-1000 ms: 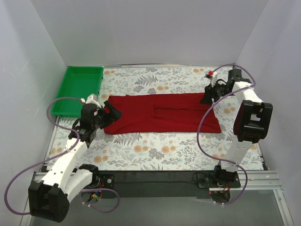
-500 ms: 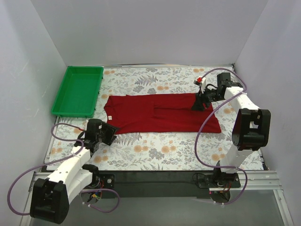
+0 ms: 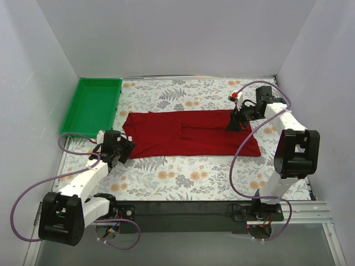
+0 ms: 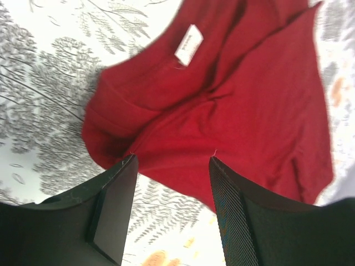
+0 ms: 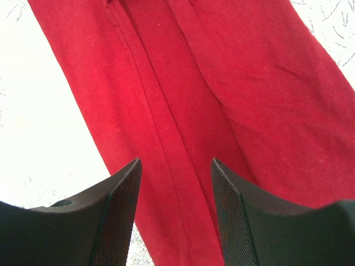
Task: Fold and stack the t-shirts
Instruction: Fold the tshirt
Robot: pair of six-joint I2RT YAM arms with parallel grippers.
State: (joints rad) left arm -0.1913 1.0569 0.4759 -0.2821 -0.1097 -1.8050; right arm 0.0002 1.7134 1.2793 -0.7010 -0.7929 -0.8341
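Top external: the t-shirt (image 3: 191, 133) lies as a flat long strip on the table (image 3: 183, 177). Left wrist: the left gripper (image 4: 172, 160), jaws apart, should pinch its near corner fully. Right wrist: the right gripper (image 5: 175, 162), also spread, should catch both layers.

We are seeing a dark red t-shirt (image 3: 194, 133), its white neck label (image 4: 188, 44), a white worktop (image 3: 183, 180) showing grey and orange foliage, a green tray (image 3: 93, 105)
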